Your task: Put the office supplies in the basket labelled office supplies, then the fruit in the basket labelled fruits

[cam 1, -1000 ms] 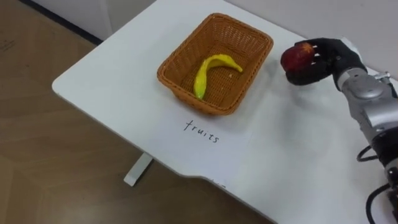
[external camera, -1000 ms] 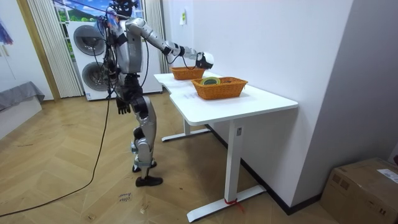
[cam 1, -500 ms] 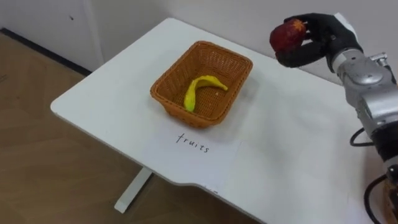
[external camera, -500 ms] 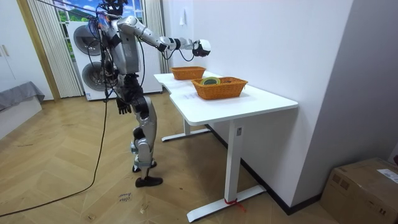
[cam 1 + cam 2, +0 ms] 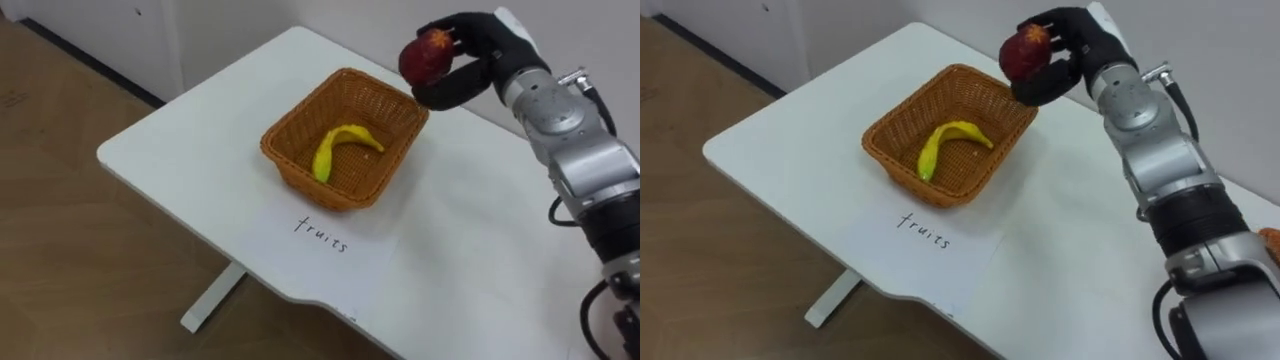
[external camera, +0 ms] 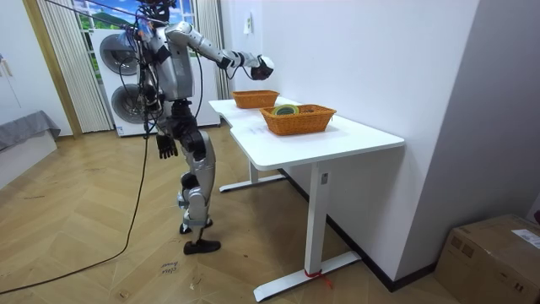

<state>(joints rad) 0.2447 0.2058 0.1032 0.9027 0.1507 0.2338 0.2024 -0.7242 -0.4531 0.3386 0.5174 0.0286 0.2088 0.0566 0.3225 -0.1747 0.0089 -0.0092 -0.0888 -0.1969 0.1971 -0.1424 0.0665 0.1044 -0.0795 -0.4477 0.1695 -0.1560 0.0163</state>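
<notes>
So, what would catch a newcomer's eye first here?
First the right hand, curled round a red fruit and held in the air by the far corner of the wicker basket. Next the yellow banana lying in that basket, which sits on the white table with a handwritten label in front of it.

The black right hand (image 5: 478, 52) holds a red fruit (image 5: 424, 55); yellow banana (image 5: 335, 148), orange-brown woven basket (image 5: 312, 183), white table (image 5: 180, 150).

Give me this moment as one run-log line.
right hand: shut on red fruit, above far corner of fruit basket | banana: in basket | left hand: at robot's side
</notes>
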